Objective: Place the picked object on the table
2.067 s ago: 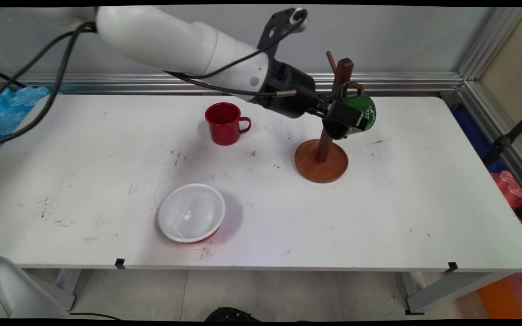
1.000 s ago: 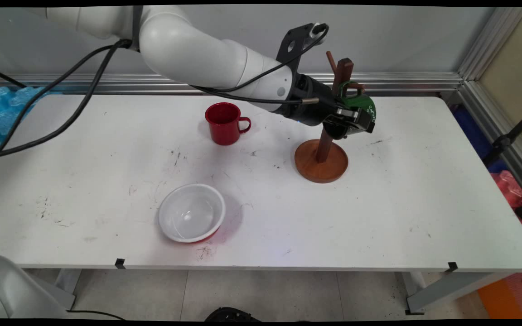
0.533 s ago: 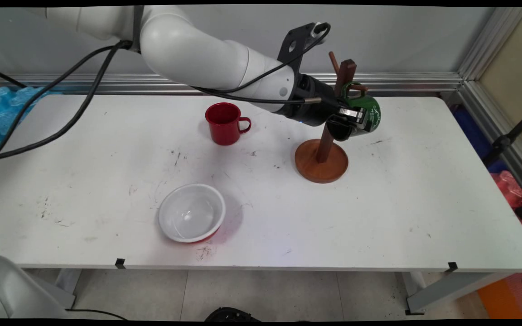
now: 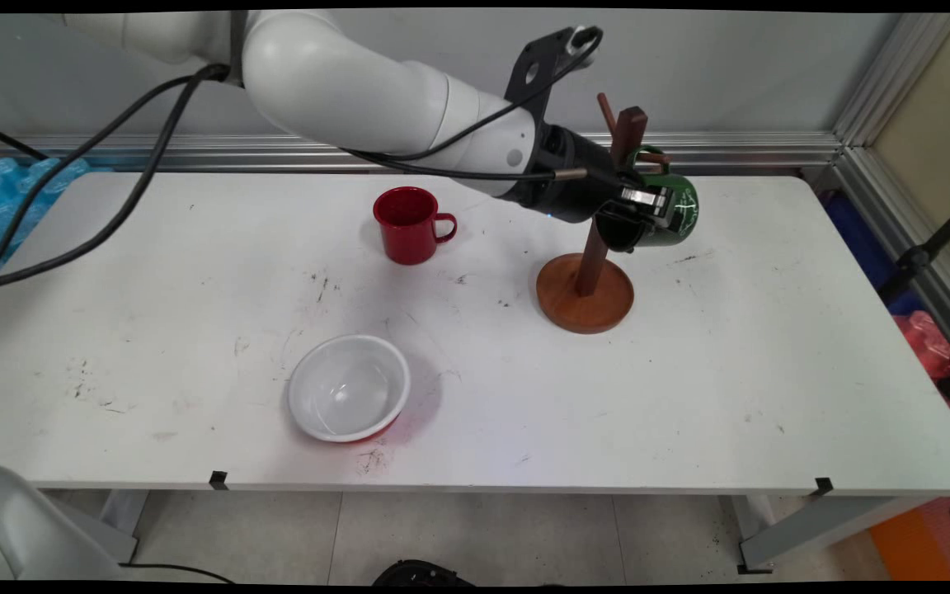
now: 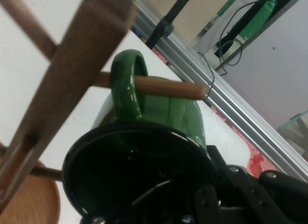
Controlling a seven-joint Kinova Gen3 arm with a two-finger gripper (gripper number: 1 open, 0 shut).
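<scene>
A green mug (image 4: 680, 216) hangs by its handle on a peg (image 5: 168, 87) of the wooden mug tree (image 4: 595, 247), tipped with its mouth toward the arm. My gripper (image 4: 642, 208) reaches in from the left, beside the tree's post, and is shut on the green mug's rim. In the hand view the green mug (image 5: 175, 113) fills the middle, its handle looped over the peg next to the post (image 5: 72, 74). My gripper (image 5: 202, 197) pinches the dark rim at the lower right, one finger inside the mug.
A red mug (image 4: 409, 224) stands upright to the left of the tree. A white bowl (image 4: 349, 386) sits nearer the table's front edge. The tree's round base (image 4: 584, 299) rests on the white table (image 4: 772, 371). A metal rail (image 4: 731, 148) runs along the back.
The gripper moved right onto the mug's rim and shut on it. Since then the mug has shifted right and slightly up along the peg, turning more level.
</scene>
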